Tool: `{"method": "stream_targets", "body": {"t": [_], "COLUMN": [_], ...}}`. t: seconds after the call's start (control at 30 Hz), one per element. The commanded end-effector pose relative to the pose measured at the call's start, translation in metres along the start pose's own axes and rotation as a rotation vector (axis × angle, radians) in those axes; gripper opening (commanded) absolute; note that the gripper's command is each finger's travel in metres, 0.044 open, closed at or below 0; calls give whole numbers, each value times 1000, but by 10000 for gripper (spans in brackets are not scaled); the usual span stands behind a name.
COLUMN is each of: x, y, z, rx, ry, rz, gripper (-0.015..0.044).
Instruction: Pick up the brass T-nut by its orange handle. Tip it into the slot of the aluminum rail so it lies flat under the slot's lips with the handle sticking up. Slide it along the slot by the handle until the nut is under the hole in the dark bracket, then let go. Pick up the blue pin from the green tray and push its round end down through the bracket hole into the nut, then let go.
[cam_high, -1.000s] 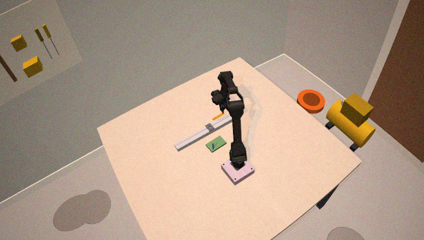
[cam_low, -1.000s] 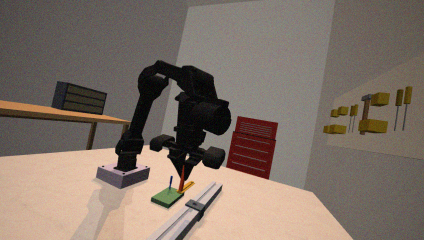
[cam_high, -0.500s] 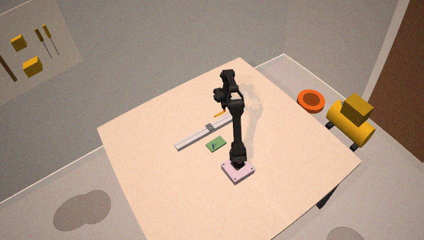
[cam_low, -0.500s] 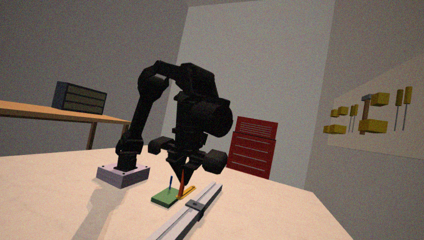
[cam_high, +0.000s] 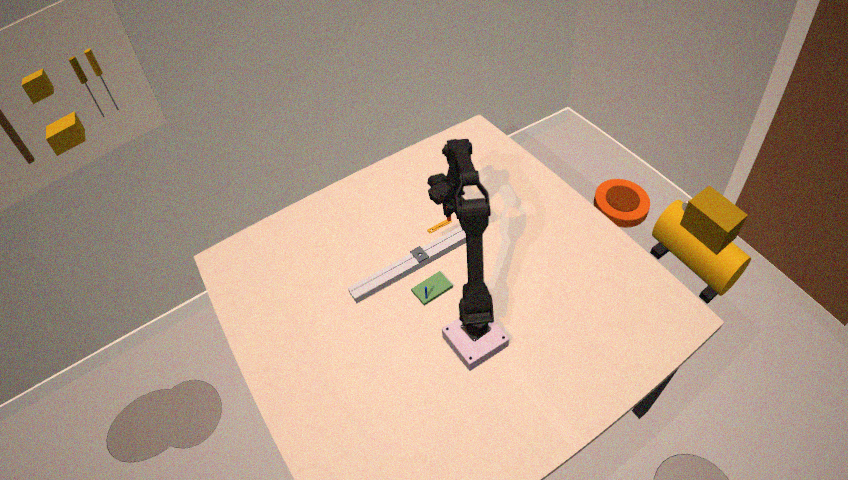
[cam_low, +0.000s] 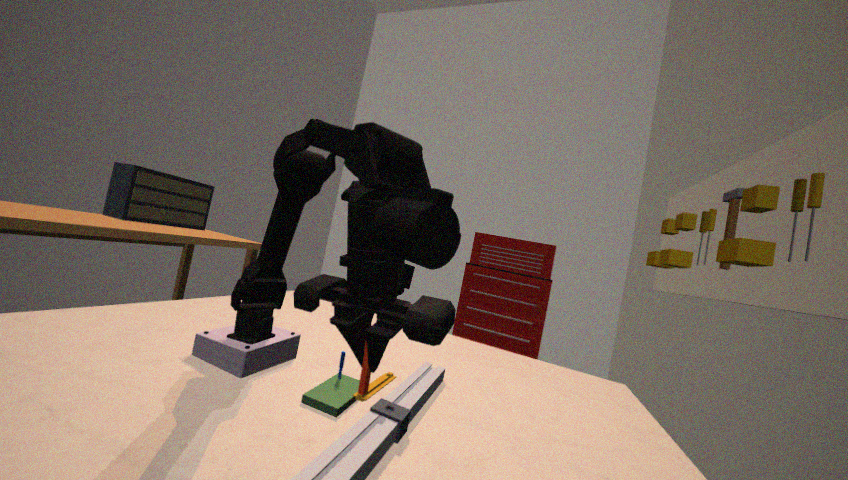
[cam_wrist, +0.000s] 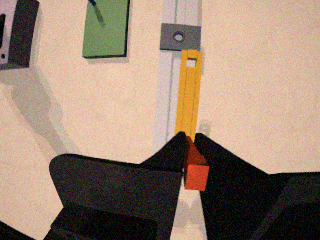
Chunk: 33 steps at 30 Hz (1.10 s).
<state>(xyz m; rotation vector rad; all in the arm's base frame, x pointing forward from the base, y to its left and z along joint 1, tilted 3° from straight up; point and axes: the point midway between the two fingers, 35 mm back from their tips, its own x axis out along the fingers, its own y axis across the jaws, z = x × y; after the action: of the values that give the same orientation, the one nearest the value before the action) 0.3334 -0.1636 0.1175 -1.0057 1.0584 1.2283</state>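
Our brass T-nut (cam_high: 439, 226) (cam_low: 379, 386) (cam_wrist: 188, 95) hangs just below the gripper (cam_high: 449, 215) (cam_low: 370, 367) (cam_wrist: 188, 138), whose fingertips pinch its orange handle (cam_high: 449, 218) (cam_low: 364, 374) (cam_wrist: 196, 176). We judge it stiff, light and liable to pivot if gripped loosely; the upright handle is our best hold. Beyond the hand, in the wrist view, lie the aluminum rail (cam_high: 386, 276) (cam_low: 410, 393) (cam_wrist: 165, 100) and dark bracket (cam_high: 419, 254) (cam_low: 390, 409) (cam_wrist: 170, 37). We can read no brands, labels or writing.

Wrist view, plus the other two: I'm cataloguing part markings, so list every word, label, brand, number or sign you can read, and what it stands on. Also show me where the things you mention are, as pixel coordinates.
None can be read in any view; the rail (cam_high: 386, 272) (cam_low: 351, 450) (cam_wrist: 165, 100) and bracket (cam_high: 415, 252) (cam_low: 399, 412) (cam_wrist: 169, 44) show no lettering.
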Motion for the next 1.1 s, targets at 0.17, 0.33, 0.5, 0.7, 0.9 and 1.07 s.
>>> {"method": "stream_targets", "body": {"t": [0.17, 0.33, 0.5, 0.7, 0.9, 1.07], "x": [3, 3, 4, 4, 5, 5], "y": [2, 3, 3, 4, 4, 5], "z": [0, -1, -2, -2, -3, -3], "rx": [-6, -8, -11, -14, -17, -20], "ry": [-12, -15, -18, -21, -25, -27], "rz": [-26, -42, -59, -78, -98, -115], "gripper": [-150, -150, -150, -150, -150, -150]}}
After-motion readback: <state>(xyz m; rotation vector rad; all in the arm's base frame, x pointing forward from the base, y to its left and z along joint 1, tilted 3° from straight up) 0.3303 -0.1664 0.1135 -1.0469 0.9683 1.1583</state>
